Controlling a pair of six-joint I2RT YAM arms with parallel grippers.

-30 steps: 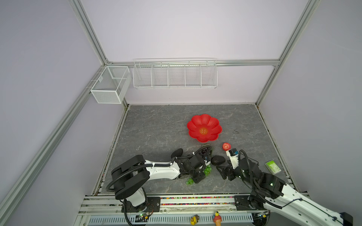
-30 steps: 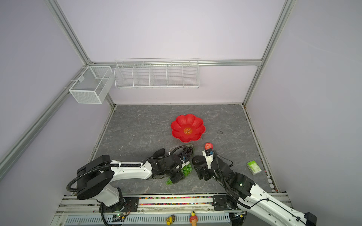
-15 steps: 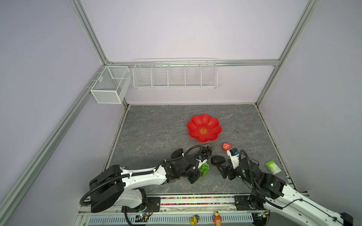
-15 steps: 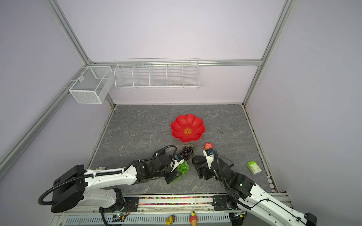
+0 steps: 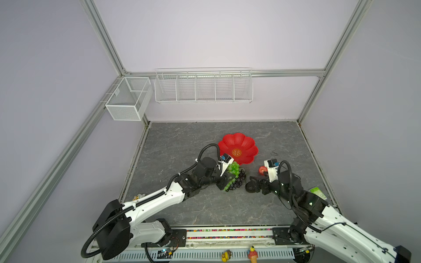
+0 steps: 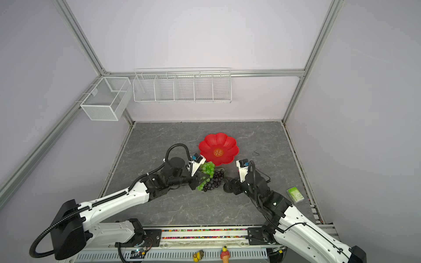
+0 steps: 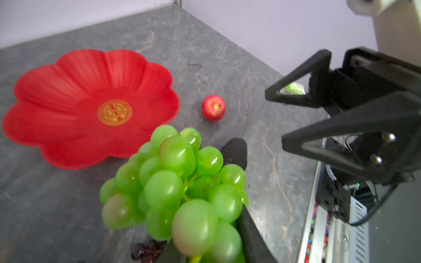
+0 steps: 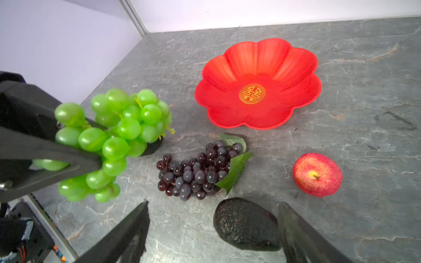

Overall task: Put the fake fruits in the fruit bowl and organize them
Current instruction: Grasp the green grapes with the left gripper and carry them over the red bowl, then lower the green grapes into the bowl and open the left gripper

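Observation:
My left gripper (image 5: 229, 178) is shut on the green grape bunch (image 5: 233, 168) (image 7: 182, 182) and holds it off the table, just in front of the red fruit bowl (image 5: 227, 141) (image 8: 257, 57). The bowl has nothing in it. Below the raised bunch, the dark purple grape bunch (image 8: 196, 170) (image 6: 215, 181) lies on the table. My right gripper (image 8: 213, 203) is open and well above the table, with a blackish avocado (image 8: 246, 224) below its fingers. A small red apple (image 8: 317, 174) (image 7: 213, 108) rests beside that gripper, near the bowl.
A green packet (image 5: 316, 192) lies by the right wall. A small yellow-and-white toy (image 5: 139, 196) sits at the front left edge. Two white wire baskets (image 5: 202, 87) (image 5: 127, 100) hang on the back and left walls. The two arms are close together in the middle.
The left gripper closed on the green grapes, lifted them off the table and carried them toward the bowl. The right gripper has hardly moved and stays open over the avocado.

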